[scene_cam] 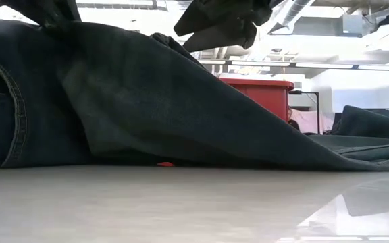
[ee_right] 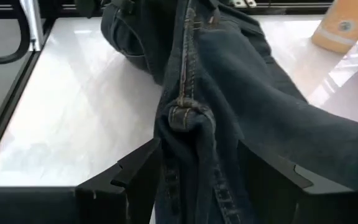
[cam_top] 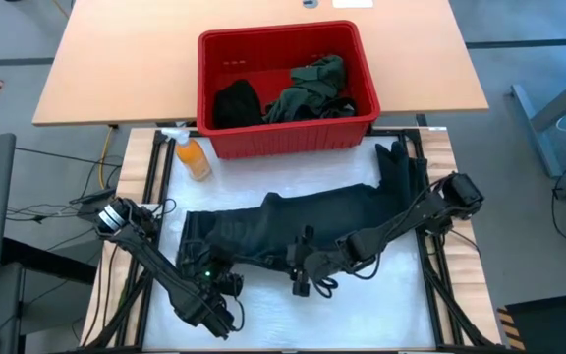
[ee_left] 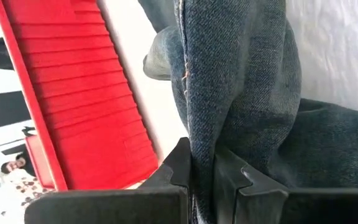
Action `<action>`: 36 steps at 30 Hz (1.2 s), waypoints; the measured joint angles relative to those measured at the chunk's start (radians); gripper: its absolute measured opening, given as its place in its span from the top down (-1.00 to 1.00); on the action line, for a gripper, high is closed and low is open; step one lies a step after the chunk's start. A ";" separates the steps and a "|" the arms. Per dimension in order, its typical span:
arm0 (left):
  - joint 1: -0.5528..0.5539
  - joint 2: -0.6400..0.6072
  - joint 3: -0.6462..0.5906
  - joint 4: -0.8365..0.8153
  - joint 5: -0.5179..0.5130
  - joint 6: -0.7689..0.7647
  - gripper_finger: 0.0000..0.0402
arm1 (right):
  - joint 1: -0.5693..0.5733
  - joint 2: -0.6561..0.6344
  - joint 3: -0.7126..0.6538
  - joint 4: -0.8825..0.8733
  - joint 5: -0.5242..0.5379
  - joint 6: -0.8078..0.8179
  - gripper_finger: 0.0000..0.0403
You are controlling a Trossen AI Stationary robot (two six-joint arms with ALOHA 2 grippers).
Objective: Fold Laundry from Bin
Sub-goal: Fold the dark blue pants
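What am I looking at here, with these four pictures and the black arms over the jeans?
It is a robot with two arms at a table. One picture looks down from above, one looks level across the tabletop, and two come from cameras on the wrists. Dark jeans lie spread on the table. Behind them stands a red bin holding more laundry, with an orange bottle beside it. The left gripper is shut on a fold of the jeans. The right gripper has its fingers apart with a seam of the jeans between them; a firm hold cannot be confirmed.
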 joint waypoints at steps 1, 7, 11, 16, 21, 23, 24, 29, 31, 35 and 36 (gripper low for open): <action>0.000 0.000 0.000 0.001 0.004 -0.007 0.95 | -0.001 0.000 0.000 0.001 -0.007 -0.003 -0.19; 0.000 0.000 0.000 0.014 0.009 -0.033 0.95 | -0.007 0.019 0.000 -0.011 -0.030 -0.026 -0.19; 0.000 -0.001 0.000 0.026 0.010 -0.017 0.95 | -0.021 0.065 -0.002 -0.007 -0.067 -0.035 -0.19; 0.000 -0.001 0.000 0.030 0.011 -0.016 0.95 | -0.015 0.083 -0.001 0.008 -0.047 -0.045 -0.19; 0.000 -0.001 0.000 0.050 0.017 -0.012 0.95 | -0.016 0.080 -0.001 0.089 -0.028 -0.116 -0.08; 0.000 -0.001 0.000 0.064 0.018 0.006 0.95 | -0.017 0.080 -0.001 0.140 -0.029 -0.160 0.04; 0.000 -0.001 0.000 0.071 0.018 0.012 0.95 | -0.017 0.081 -0.001 0.160 -0.031 -0.166 0.11; 0.001 -0.001 0.000 0.087 0.002 -0.008 0.90 | -0.021 0.083 -0.001 0.140 -0.056 -0.129 0.58; 0.001 -0.001 0.000 0.087 -0.022 -0.034 0.84 | -0.022 0.083 -0.001 0.128 -0.099 -0.126 0.79; 0.001 -0.001 0.000 0.084 -0.011 -0.088 0.64 | -0.013 0.081 0.000 0.086 -0.140 -0.105 0.89; 0.000 -0.001 0.001 0.079 0.010 -0.106 0.59 | -0.007 0.078 0.000 0.077 -0.140 -0.098 0.89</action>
